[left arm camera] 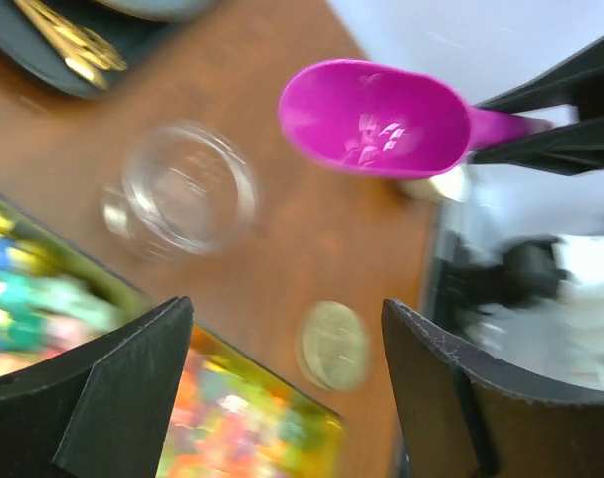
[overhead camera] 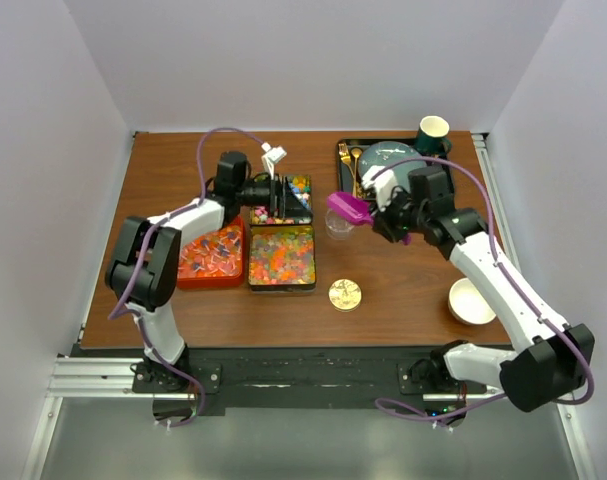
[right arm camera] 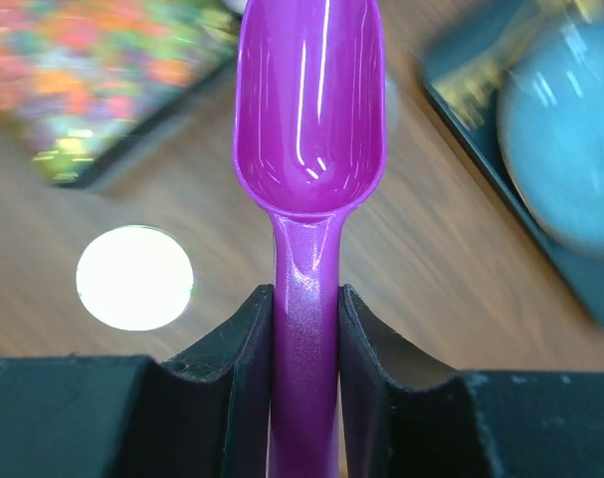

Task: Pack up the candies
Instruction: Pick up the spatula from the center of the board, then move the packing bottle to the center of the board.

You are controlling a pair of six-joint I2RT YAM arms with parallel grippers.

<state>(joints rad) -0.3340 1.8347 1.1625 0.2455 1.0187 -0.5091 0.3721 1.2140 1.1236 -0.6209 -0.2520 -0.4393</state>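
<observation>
Brown tabletop (overhead camera: 403,280) runs between white walls. At its left a red tray (overhead camera: 213,255) sits against two open boxes that hold the candies (overhead camera: 282,257): orange and green beads fill the nearer tin (overhead camera: 283,287), and mixed colours fill the farther tin (overhead camera: 311,205). My left arm folds up from its base and reaches rightward over those tins. My left gripper (left arm camera: 284,309) is spread wide with nothing in it, placed, I judge, to steady the clear jar (overhead camera: 339,224), which stands empty just beside the tins. Close by the jar hangs the purple scoop (right arm camera: 309,110), its bowl bare, so I judge nothing is packed yet. My right gripper (right arm camera: 305,299) is clamped on the scoop's handle, with that arm bent in from the right and the wrist aimed toward the tins. The gold lid (overhead camera: 345,294) lies nearer me, off the jar so its mouth is free.
</observation>
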